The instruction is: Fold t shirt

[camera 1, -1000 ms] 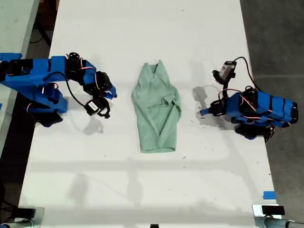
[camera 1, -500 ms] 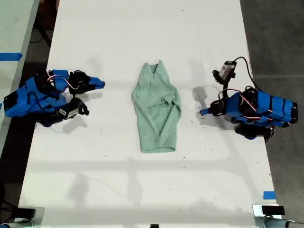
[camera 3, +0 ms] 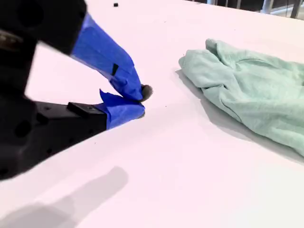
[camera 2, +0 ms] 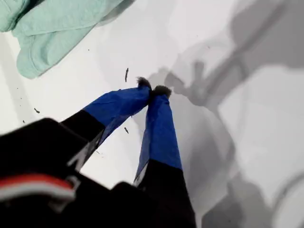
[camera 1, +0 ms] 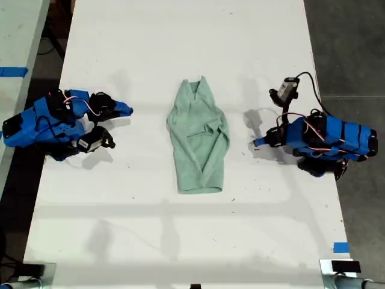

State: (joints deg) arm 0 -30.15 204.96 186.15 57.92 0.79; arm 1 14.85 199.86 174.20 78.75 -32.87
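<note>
The t shirt (camera 1: 198,135) is pale mint green and lies bunched lengthwise on the middle of the white table (camera 1: 180,36). My first gripper (camera 1: 257,142) is shut and empty, low over the table on the exterior view's right, a short gap from the shirt. In the first wrist view its blue tips (camera 2: 153,88) meet, with a shirt edge (camera 2: 52,23) beyond them. My second gripper (camera 1: 127,109) rests folded low on the exterior view's left, clear of the shirt. Its tips (camera 3: 142,102) are shut on nothing, and the shirt (camera 3: 247,90) lies apart from them.
Table edges run down both sides of the exterior view, with dark floor (camera 1: 349,42) beyond the right one. A blue tape mark (camera 1: 340,247) sits near the table's front right corner in that view. A second pale surface with blue tape (camera 1: 13,71) adjoins at its left.
My second arm has pulled back from its reach toward the shirt and folded down near the exterior view's left edge. My first arm and the shirt have not moved.
</note>
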